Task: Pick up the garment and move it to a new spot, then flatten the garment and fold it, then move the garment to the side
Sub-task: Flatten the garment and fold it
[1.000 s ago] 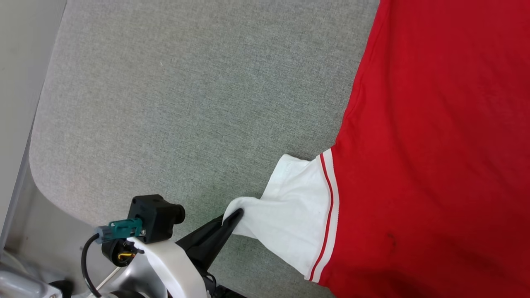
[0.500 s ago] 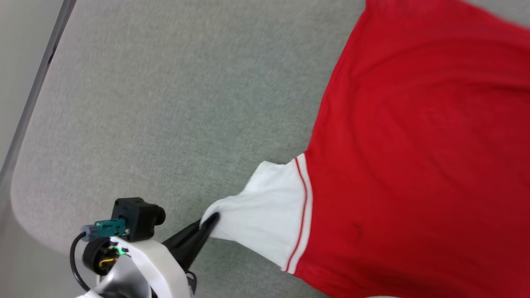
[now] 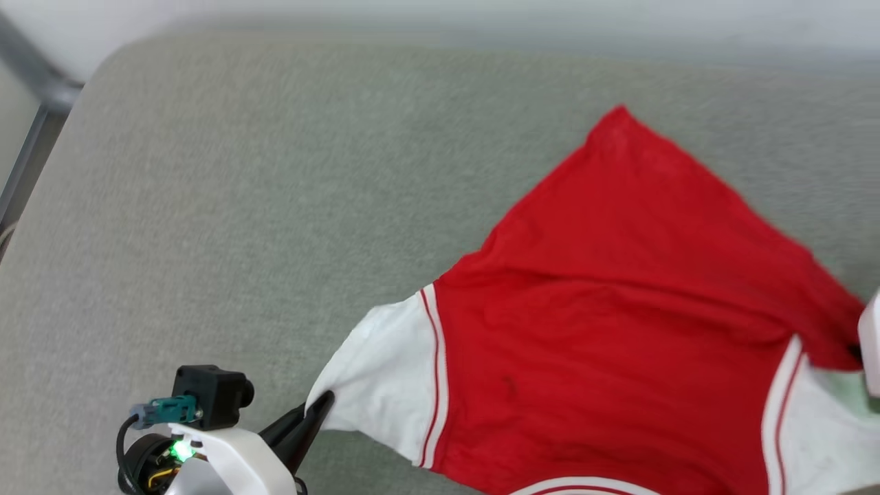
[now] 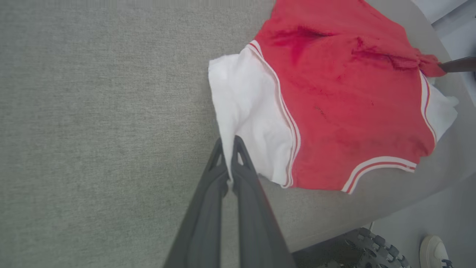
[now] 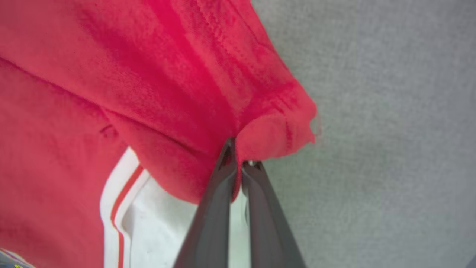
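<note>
Seemingly to stretch the red, white-sleeved jersey (image 3: 619,309) flat on the grey cloth surface (image 3: 240,206), left fingers (image 4: 245,175) clench its eight-o'clock sleeve (image 3: 385,385), right fingers (image 5: 223,182) a red three-o'clock fold (image 5: 275,130).

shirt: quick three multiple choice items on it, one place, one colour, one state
1. Where does the left gripper hold the shirt? A collar B white sleeve C bottom hem
2. What colour is the table under it? A blue B brown C grey
3. The right gripper is: A shut on a red fold B open above the shirt C shut on nothing
Key: 1 B, its tips pinch the sleeve's edge; 2 C, grey cloth lies all around; 3 A, bunched red cloth sits between its closed tips.
</note>
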`<state>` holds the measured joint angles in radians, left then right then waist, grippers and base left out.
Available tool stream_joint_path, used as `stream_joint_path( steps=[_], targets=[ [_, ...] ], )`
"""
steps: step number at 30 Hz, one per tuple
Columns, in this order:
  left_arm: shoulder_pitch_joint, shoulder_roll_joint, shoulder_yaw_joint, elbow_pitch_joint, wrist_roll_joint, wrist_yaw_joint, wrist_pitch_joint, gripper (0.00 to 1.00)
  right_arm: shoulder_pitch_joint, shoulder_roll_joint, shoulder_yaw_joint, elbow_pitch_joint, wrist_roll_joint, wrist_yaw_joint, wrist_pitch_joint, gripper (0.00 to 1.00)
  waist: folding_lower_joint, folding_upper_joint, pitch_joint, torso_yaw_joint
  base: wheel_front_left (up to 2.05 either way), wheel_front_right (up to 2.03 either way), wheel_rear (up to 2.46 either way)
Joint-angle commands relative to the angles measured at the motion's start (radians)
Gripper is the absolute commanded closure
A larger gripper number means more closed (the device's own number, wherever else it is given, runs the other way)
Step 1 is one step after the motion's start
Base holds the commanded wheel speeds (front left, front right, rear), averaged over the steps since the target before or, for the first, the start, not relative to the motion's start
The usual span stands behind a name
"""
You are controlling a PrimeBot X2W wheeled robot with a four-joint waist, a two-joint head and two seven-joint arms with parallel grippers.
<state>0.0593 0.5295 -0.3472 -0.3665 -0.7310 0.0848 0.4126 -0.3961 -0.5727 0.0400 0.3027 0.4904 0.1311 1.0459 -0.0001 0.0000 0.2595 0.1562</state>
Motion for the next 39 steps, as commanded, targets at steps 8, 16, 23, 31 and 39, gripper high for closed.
stream_joint_path(
  steps=[8,16,23,31,39],
  targets=[
    [0.038,-0.013,0.007,0.013,0.008,0.024,-0.032,1.00,0.212,0.032,-0.045,-0.127,0.060,-0.001,0.013,1.00,0.0001,0.0000,-0.122,-0.093,0.00,0.00,0.00],
    [0.039,-0.042,0.000,0.032,0.013,0.032,-0.067,1.00,0.401,0.058,-0.083,-0.238,0.056,-0.001,0.064,1.00,0.0001,0.0000,-0.149,-0.107,0.00,0.00,0.00],
    [0.014,-0.054,-0.014,0.034,0.018,0.021,-0.078,1.00,0.403,0.074,-0.105,-0.305,0.073,-0.001,0.054,0.00,0.0001,0.0000,-0.135,-0.099,0.00,0.00,0.00],
    [-0.013,-0.037,-0.027,-0.006,0.057,0.028,-0.070,1.00,0.264,0.054,-0.120,-0.422,0.115,-0.001,0.082,0.00,0.0001,0.0000,-0.082,-0.057,0.00,0.00,0.00],
    [-0.069,-0.045,-0.071,-0.080,0.098,0.022,-0.044,1.00,0.048,0.067,-0.083,-0.410,0.083,-0.001,0.095,0.00,0.0001,0.0000,0.027,0.033,0.00,0.00,0.00]
  ],
)
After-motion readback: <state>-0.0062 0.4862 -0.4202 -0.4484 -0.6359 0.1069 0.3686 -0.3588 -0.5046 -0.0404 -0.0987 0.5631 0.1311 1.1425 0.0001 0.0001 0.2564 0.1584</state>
